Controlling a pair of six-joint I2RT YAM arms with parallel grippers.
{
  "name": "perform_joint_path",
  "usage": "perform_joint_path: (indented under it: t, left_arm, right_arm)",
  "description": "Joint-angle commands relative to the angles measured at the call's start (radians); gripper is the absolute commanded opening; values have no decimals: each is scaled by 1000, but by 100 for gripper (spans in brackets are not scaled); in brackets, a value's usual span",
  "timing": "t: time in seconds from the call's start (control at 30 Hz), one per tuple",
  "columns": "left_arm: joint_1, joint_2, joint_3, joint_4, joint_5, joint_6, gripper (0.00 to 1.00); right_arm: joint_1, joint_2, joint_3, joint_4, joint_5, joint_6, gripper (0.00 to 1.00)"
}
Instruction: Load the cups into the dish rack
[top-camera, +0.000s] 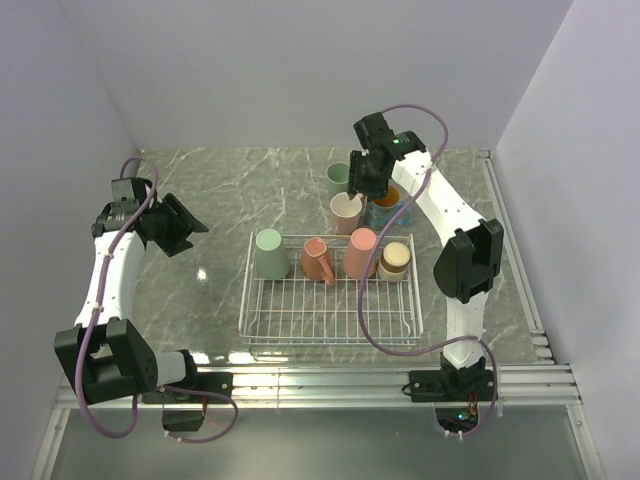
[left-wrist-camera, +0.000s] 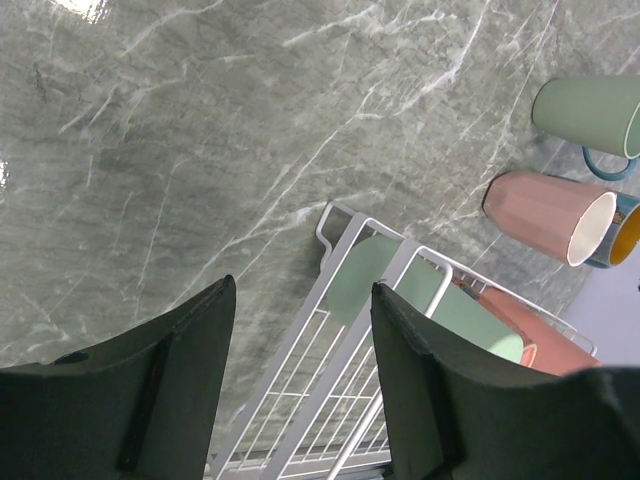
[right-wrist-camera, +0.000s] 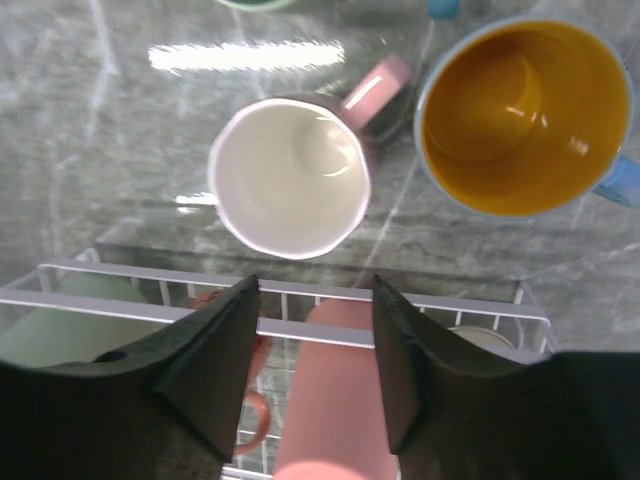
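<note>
Right gripper, fingers spread and empty, hovers over a pink handled mug with a white interior. The mug stands upright on the grey marbled tabletop, just beyond the far rail of the white wire dish rack. A blue mug with a yellow interior stands just beside the pink mug, and a sage green mug sits farther back.

Four cups already line the rack's far side: an upturned sage green cup, a salmon handled mug, a tall pink cup and a short brown cup. The left gripper, likewise spread and holding nothing, hangs off to the rack's left.

The danger appears to lie in the crowding. A descending finger could clip the rack rail or nudge the blue mug. A pinch on the smooth rim might also slip and tip the pink mug on its way in.
</note>
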Motion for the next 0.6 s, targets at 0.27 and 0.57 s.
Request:
perform_joint_path:
  t: [0.27,0.57]
  left_arm:
    - [3,-21,9,-2,15,39,61]
    - [4,-12,14,-8,10,46,61]
  right_arm:
    - [2,64,-17,51,35,43,52]
    - [-1,133,-31,49,83,57,51]
